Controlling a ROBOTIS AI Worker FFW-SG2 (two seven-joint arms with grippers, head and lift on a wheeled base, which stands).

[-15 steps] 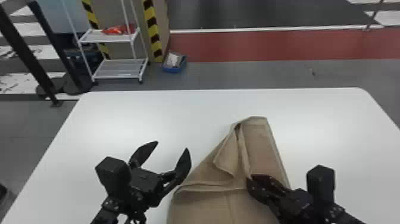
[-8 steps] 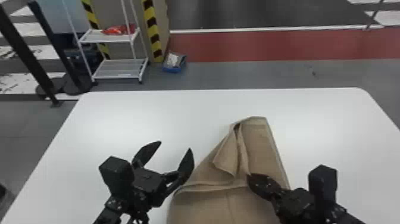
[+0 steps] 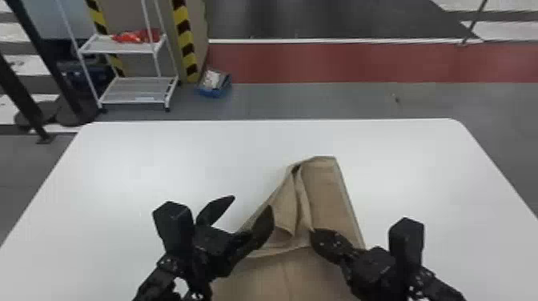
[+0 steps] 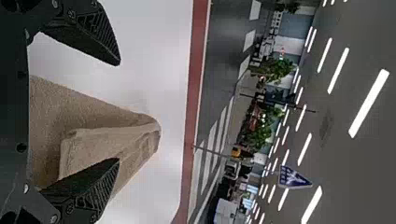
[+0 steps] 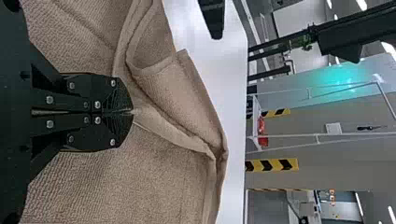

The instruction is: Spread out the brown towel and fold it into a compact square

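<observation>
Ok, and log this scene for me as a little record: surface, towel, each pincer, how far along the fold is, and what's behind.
surface: white table
towel: brown, on the table, creased and partly overlapped, narrowing toward its far end
left pincer: open, at the towel's left side
right pincer: shut on a raised ridge of the towel
fold: not a compact square yet
behind: white rack with a red item on its upper shelf, blue bin on the floor beside it
</observation>
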